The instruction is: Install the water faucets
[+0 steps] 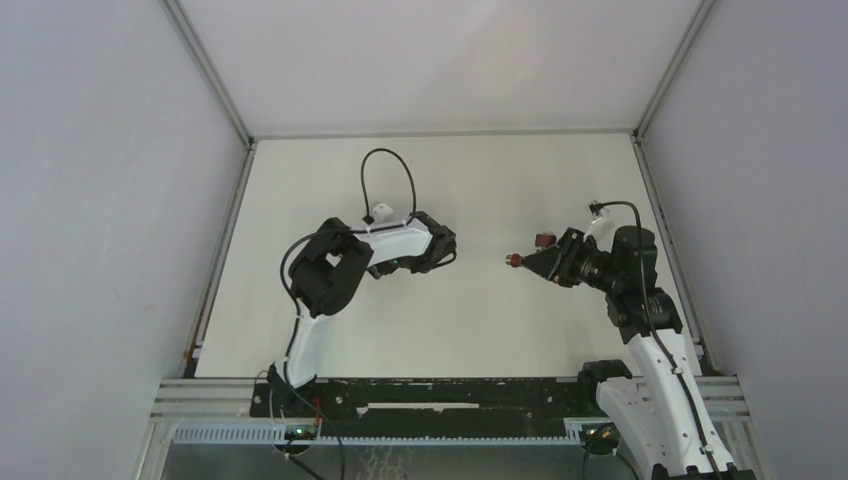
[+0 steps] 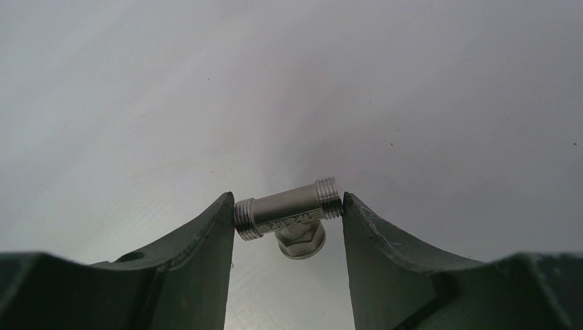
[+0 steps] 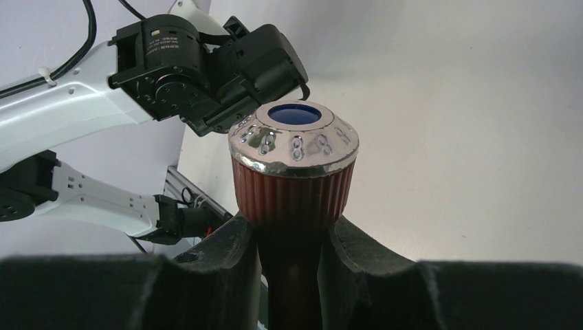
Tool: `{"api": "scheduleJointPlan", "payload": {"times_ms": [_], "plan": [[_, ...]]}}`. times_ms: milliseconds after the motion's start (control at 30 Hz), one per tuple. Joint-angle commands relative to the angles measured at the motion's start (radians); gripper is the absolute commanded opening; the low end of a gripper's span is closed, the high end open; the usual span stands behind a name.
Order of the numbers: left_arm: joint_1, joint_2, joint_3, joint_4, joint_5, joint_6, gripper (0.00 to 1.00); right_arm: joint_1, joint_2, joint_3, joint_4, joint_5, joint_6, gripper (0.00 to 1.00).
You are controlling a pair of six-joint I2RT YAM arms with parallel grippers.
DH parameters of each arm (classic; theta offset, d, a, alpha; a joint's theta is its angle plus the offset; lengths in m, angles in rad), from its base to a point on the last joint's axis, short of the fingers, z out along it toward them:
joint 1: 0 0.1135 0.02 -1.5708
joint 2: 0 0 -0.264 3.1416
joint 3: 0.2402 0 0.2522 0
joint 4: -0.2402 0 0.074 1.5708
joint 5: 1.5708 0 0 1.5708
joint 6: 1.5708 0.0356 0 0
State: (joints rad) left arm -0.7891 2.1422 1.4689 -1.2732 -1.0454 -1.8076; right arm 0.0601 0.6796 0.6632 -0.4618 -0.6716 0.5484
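My left gripper [image 2: 289,206] is shut on the small silvery metal T-fitting [image 2: 285,214], clamped end to end between the fingertips, its hex nut branch pointing down toward the white table. In the top view the left gripper [image 1: 445,250] hovers over the table's middle. My right gripper [image 3: 292,230] is shut on the stem of the reddish-brown water faucet [image 3: 294,175], whose ribbed knob with a chrome cap and blue centre sticks out past the fingertips. Seen from above, the right gripper [image 1: 540,262] points left, and the faucet [image 1: 515,261] faces the left gripper across a gap.
The white table [image 1: 450,330] is boxed in by grey walls on the left, back and right. A black and aluminium rail [image 1: 450,400] runs along the near edge by the arm bases. The left arm [image 3: 192,69] shows beyond the faucet knob in the right wrist view.
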Motion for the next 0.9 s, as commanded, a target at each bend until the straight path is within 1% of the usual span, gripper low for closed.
{"api": "scheduleJointPlan", "payload": {"times_ms": [0,233,533,600,667,867], "plan": [[-0.017,0.022,0.041,-0.037,-0.062,-0.017,0.55,-0.005,-0.012,0.05,0.037,-0.019,0.008,0.0],[-0.017,0.07,0.103,-0.11,-0.091,-0.008,0.56,-0.005,-0.017,0.05,0.034,-0.017,0.008,0.0],[-0.017,0.088,0.119,-0.135,-0.127,-0.012,0.57,-0.004,-0.014,0.052,0.033,-0.017,0.004,0.0],[-0.017,0.088,0.119,-0.135,-0.127,-0.014,0.62,-0.005,-0.014,0.052,0.034,-0.017,0.005,0.0],[-0.016,0.089,0.123,-0.135,-0.125,-0.011,0.64,-0.005,-0.013,0.053,0.033,-0.018,0.005,0.0],[-0.017,0.088,0.123,-0.134,-0.123,-0.007,0.65,-0.005,-0.011,0.052,0.032,-0.017,0.006,0.0]]}}
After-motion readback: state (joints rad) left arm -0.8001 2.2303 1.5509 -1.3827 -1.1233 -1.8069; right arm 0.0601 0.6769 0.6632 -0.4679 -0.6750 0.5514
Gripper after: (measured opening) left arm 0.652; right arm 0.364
